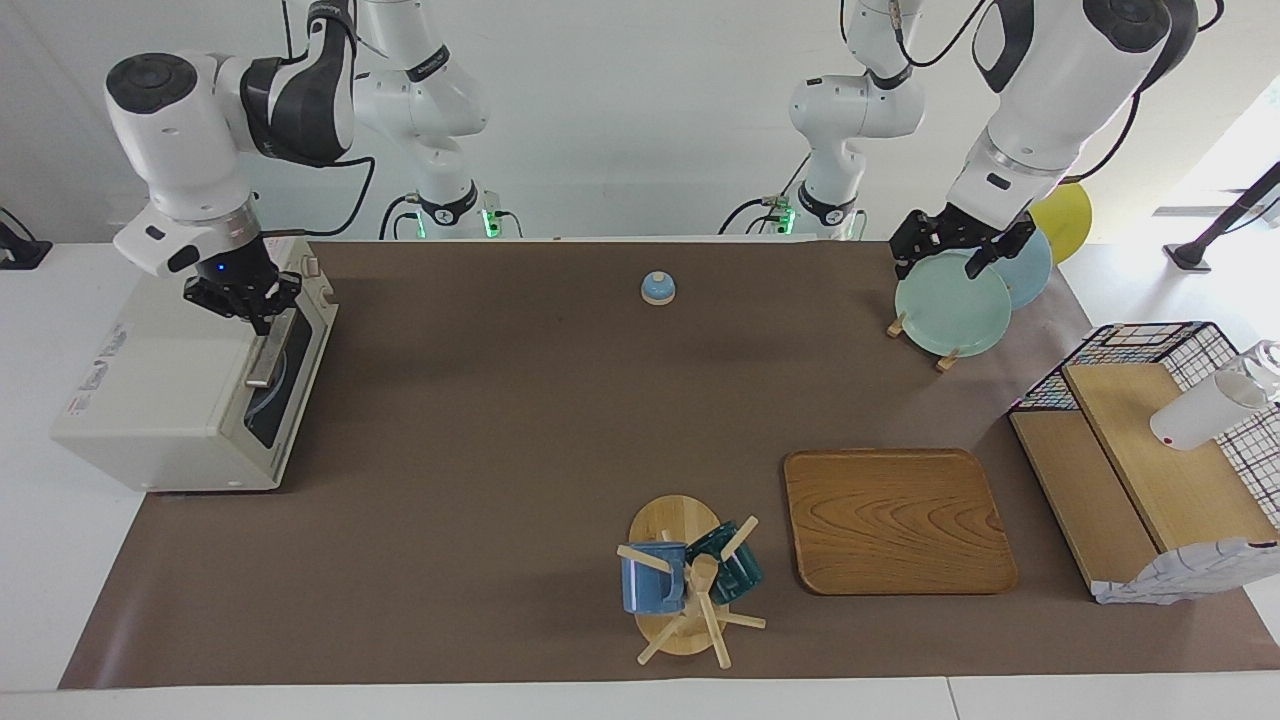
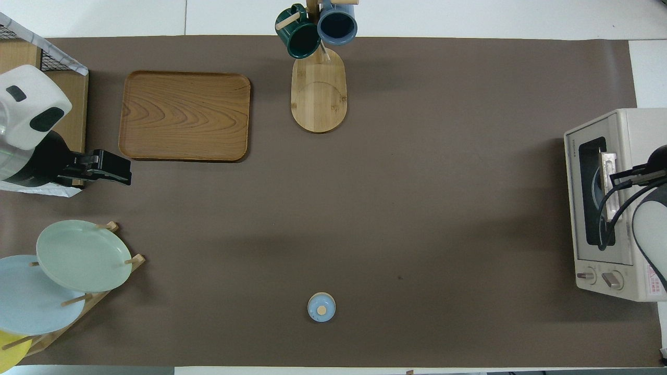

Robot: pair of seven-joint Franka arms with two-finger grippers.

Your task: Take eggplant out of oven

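The cream-white oven (image 1: 170,380) stands at the right arm's end of the table, its dark glass door (image 2: 594,198) closed. Through the glass only a pale round plate edge shows; the eggplant is hidden. My right gripper (image 1: 260,320) hangs shut and points down at the door's top edge, just over the metal bar handle (image 1: 270,352). Whether it touches the handle I cannot tell. In the overhead view the right gripper (image 2: 620,178) lies over the handle (image 2: 607,169). My left gripper (image 1: 940,262) waits open near the pale green plate (image 1: 952,303).
A small blue bell (image 1: 657,288) sits mid-table near the robots. A wooden tray (image 1: 897,520) and a mug tree (image 1: 685,585) with two mugs stand farther out. A plate rack, a wire basket with wooden shelves (image 1: 1150,440) and a white bottle (image 1: 1205,408) crowd the left arm's end.
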